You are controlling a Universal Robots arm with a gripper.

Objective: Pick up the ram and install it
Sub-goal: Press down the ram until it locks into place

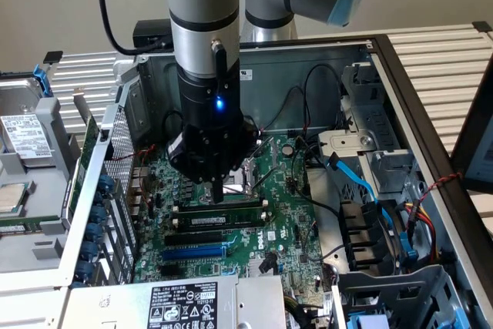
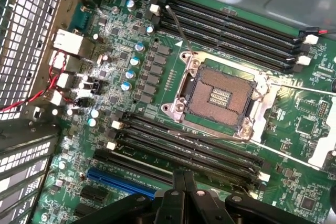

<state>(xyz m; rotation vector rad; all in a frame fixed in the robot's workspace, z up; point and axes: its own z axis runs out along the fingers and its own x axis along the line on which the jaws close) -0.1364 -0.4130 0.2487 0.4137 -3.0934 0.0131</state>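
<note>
The ram (image 1: 219,221), a long thin stick with a pale label strip, stands on edge in one of the black memory slots (image 1: 219,207) on the green motherboard (image 1: 285,229). My gripper (image 1: 218,196) hangs straight down over these slots, its two fingers pressed together with nothing between them, the tips just behind the ram's upper edge. Whether they touch it I cannot tell. In the wrist view the gripper (image 2: 184,173) points at the row of slots (image 2: 184,148) between the CPU socket (image 2: 220,95) and the blue expansion slot (image 2: 121,182).
The open computer case (image 1: 400,75) walls in the board. A blue expansion slot (image 1: 196,252) lies beside the memory slots. Blue and black cables (image 1: 362,182) and drive bays crowd the exterior view's right. A power supply (image 1: 181,306) sits at the front, and a removed tray (image 1: 23,159) on the left.
</note>
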